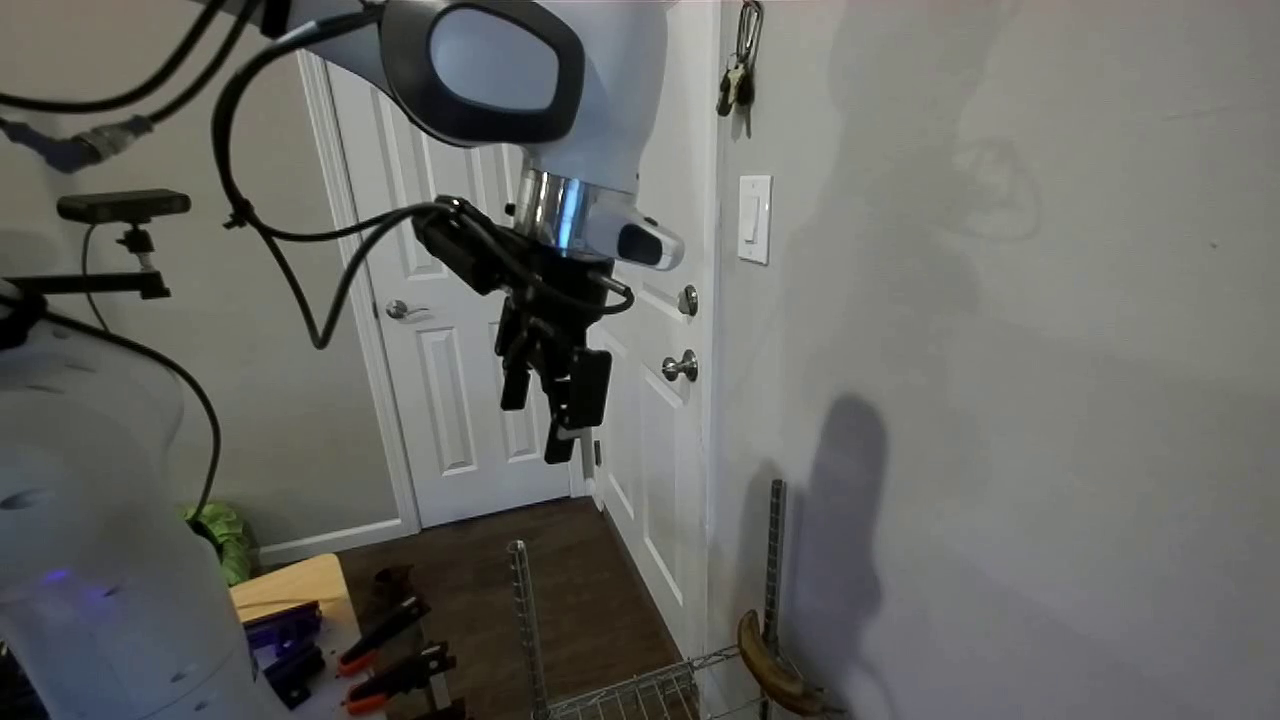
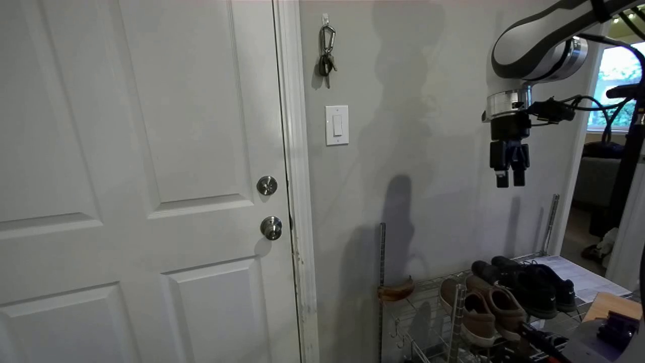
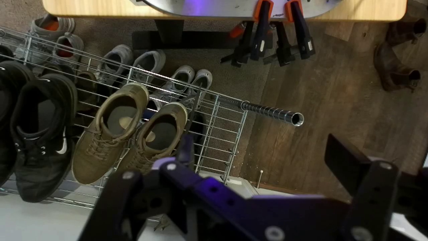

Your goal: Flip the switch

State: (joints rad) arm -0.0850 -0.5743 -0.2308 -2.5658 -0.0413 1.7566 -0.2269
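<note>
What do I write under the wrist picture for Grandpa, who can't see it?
A big open robot gripper shows at the bottom. Past it, brown shoes and black shoes sit on a wire rack. Two boots are on the floor, upper right.

The gripper (image 3: 262,152) spans the lower part of the frame, blurred, its two dark fingers well apart. At left a wire rack (image 3: 237,142) slants down towards the middle, bearing brown shoes (image 3: 89,159) and, just beside them, black shoes (image 3: 43,174), one with a white swoosh. A ridged metal post (image 3: 267,111) stands at its corner. Along the top edge, two orange-ended clamps (image 3: 260,36) overlap a light wooden surface (image 3: 100,8). At upper right, brown boots (image 3: 389,65) sit on the wooden floor (image 3: 301,157).
</note>
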